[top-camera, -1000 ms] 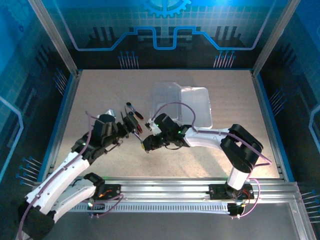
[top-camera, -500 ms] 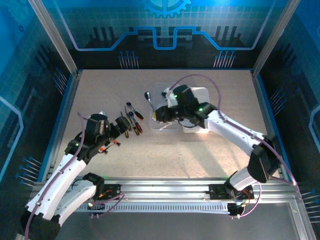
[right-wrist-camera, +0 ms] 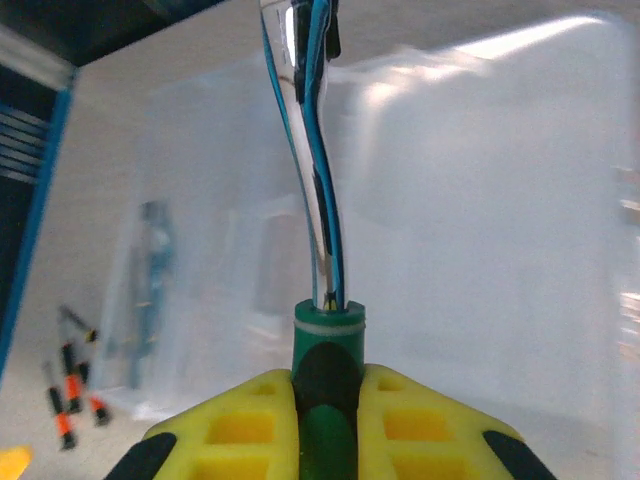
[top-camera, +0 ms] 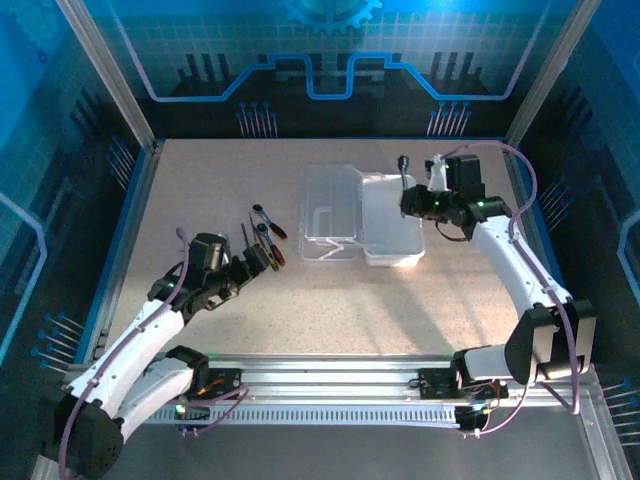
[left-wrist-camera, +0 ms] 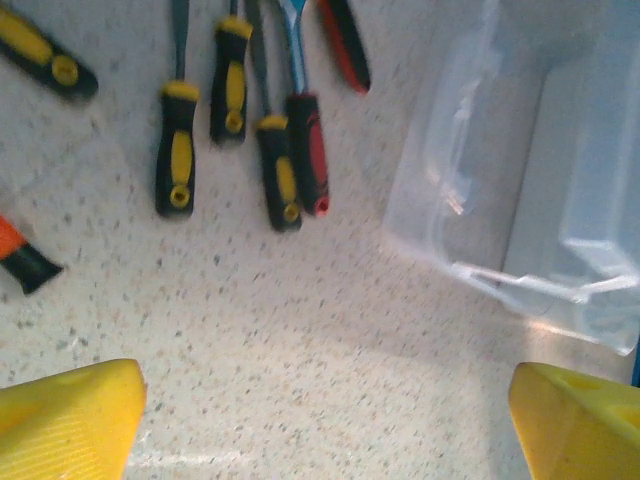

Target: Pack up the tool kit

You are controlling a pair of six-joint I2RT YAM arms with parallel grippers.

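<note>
**Right pincer** (right-wrist-camera: 327,390): closed on the green handle of the silver ratchet wrench (right-wrist-camera: 310,170), whose shaft juts straight ahead of the fingers.
**Clear case** (top-camera: 392,240): lies open just below and ahead of this pincer, with its lid (top-camera: 330,215) folded out flat to the left.
**Left pincer** (left-wrist-camera: 325,425): jaws wide apart, holding nothing. The screwdrivers (left-wrist-camera: 228,90) lie loose just ahead of it, with the case ahead to its right.
**Step, as judged:** stowing the wrench.
**Next move calls for:** lowering the wrench flat into the tray, then letting go. The screwdrivers are not yet packed.

Yellow-black screwdrivers (left-wrist-camera: 180,150), speckled beige table (left-wrist-camera: 300,350)
</note>
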